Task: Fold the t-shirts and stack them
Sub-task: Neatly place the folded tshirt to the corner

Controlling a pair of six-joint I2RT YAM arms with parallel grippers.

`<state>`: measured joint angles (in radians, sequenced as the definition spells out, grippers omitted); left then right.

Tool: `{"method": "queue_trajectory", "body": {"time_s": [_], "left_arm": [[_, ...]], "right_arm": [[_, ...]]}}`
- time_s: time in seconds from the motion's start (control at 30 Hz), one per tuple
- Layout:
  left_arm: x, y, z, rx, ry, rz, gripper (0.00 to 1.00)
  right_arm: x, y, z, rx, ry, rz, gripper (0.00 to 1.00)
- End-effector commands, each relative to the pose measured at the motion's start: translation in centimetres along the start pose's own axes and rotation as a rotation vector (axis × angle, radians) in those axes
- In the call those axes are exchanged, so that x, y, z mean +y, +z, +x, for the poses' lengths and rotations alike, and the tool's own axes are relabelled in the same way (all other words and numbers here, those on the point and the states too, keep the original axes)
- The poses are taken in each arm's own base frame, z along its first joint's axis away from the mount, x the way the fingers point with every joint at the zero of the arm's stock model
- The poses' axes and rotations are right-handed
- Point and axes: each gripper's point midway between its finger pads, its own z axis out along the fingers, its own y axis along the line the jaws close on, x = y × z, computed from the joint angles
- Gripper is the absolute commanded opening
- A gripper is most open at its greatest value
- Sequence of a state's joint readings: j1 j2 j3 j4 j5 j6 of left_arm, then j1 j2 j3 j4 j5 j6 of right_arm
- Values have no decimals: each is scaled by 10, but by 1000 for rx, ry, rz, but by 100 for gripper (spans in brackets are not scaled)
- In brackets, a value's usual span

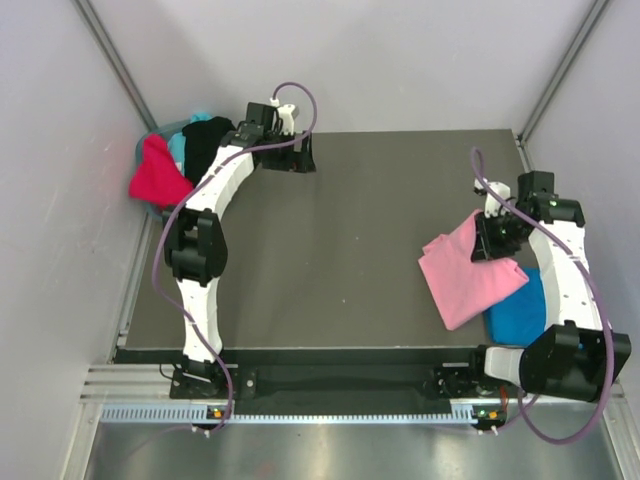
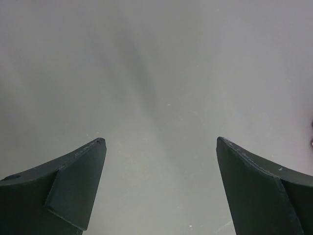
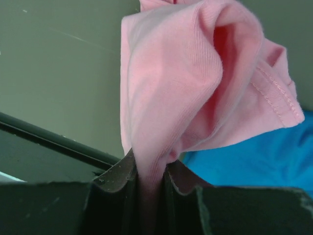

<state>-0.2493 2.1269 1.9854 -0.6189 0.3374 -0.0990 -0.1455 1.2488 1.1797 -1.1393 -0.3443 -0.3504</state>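
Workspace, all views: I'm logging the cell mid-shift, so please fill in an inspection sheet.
Surface: dark table, no spills seen.
Job's things: pink t-shirt partly lifted, overlapping blue t-shirt at right; red t-shirt, teal t-shirt, black t-shirt heaped far left.
Clutter: nothing seen.
Grippers: left gripper open, empty; right gripper shut on pink t-shirt.
Cables: purple cables loop off both wrists.
Surroundings: pale walls around.

Place: robot lab test cell
Enclosure: plain white panels (image 1: 400, 60) behind and beside the table (image 1: 340, 230)
Mounting: aluminium rail (image 1: 130, 380) along the table's near edge
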Motion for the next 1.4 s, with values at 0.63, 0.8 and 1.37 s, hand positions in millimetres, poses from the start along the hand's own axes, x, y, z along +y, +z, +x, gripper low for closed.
{"method": "queue_trajectory", "body": {"time_s": [0.63,0.8,1.37], "left_arm": [[-29,-9,-35,-112,-16,68,99],[-36,-7,-33,-108,-7,74,99],[-50,-3,-31,-101,-3,111,99]], "right_arm": [[-55,-47,102,40,82,193,0],[-70,-54,105,22,124,212,0],[-73,-79,75,-102,98,242,0]]}}
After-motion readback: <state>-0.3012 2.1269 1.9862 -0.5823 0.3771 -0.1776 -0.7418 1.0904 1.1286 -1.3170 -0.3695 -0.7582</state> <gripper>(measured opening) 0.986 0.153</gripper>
